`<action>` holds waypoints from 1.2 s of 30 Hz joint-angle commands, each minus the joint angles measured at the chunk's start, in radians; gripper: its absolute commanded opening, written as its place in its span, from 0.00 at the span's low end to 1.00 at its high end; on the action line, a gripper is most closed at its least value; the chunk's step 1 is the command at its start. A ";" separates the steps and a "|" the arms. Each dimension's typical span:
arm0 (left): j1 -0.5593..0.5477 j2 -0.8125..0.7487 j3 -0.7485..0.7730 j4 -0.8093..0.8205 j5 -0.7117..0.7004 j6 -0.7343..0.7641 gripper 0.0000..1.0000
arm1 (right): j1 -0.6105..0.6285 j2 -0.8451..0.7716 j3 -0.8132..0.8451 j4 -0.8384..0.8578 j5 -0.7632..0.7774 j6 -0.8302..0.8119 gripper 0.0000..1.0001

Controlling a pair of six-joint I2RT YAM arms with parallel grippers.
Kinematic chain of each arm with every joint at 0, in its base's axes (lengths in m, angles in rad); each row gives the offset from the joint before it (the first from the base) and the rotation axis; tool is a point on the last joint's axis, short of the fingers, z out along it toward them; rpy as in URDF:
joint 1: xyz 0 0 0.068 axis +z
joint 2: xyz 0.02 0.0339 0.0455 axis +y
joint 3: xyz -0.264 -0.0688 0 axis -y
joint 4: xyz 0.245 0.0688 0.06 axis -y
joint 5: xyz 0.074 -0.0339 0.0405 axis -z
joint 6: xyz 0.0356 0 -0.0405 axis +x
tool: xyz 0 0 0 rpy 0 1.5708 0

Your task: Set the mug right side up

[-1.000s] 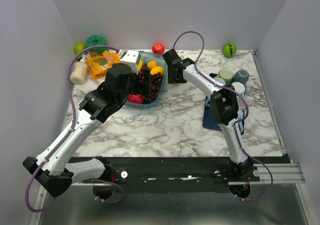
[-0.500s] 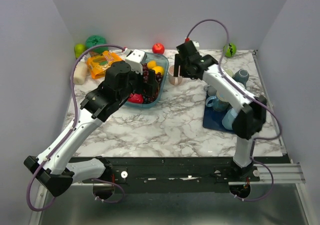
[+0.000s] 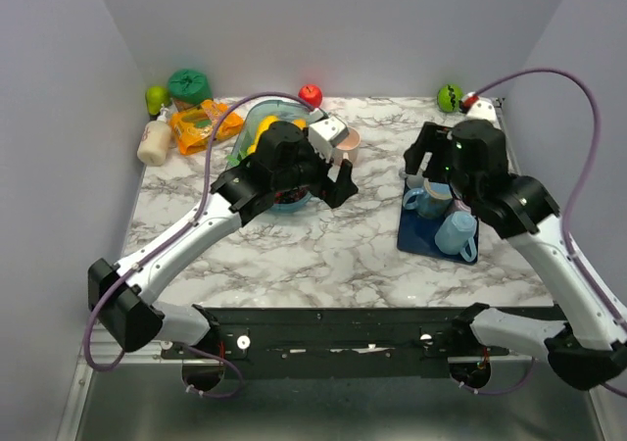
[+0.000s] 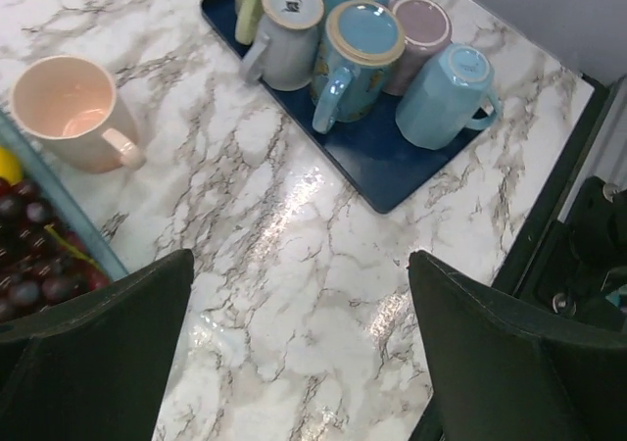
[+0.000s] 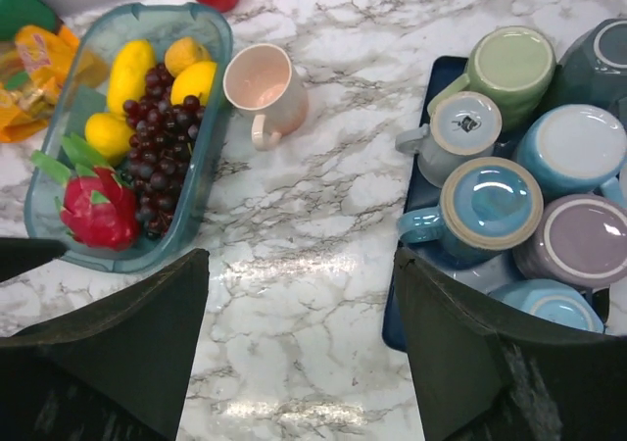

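Note:
The pink mug (image 3: 346,142) stands upright on the marble table, mouth up, beside the fruit container; it also shows in the left wrist view (image 4: 69,108) and the right wrist view (image 5: 263,86). My left gripper (image 3: 338,181) is open and empty, hovering over bare table just in front of the mug (image 4: 299,343). My right gripper (image 3: 423,162) is open and empty, above the left edge of the blue tray (image 5: 299,333), well apart from the mug.
A blue tray (image 3: 421,235) holds several upside-down mugs (image 5: 490,201). A clear fruit container (image 5: 217,44) lies left of the pink mug, partly under my left arm. A red apple (image 3: 311,95), green ball (image 3: 450,97), orange bag (image 3: 201,125) and white bottle (image 3: 155,142) line the back.
My right gripper let go of the pink mug and drew back right over the tray. The mug now stands upright. My left arm swung right, across the fruit container.

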 commanded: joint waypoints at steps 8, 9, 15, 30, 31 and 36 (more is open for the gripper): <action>-0.142 0.429 0.183 0.163 0.069 0.127 0.99 | -0.003 -0.373 -0.150 0.068 -0.119 -0.076 0.84; -0.145 0.469 0.218 0.155 0.068 0.127 0.99 | -0.003 -0.390 -0.145 0.057 -0.120 -0.076 0.84; -0.164 0.772 0.585 -0.035 0.025 0.193 0.99 | -0.003 -0.424 -0.125 -0.040 -0.111 -0.038 0.84; -0.175 1.028 0.780 -0.073 0.042 0.224 0.99 | -0.003 -0.457 -0.110 -0.132 -0.050 0.007 0.84; -0.176 1.039 0.785 -0.067 0.038 0.215 0.99 | -0.003 -0.453 -0.108 -0.133 -0.050 0.007 0.84; -0.192 1.074 0.800 -0.021 -0.004 0.189 0.91 | -0.003 -0.451 -0.104 -0.152 -0.039 0.021 0.84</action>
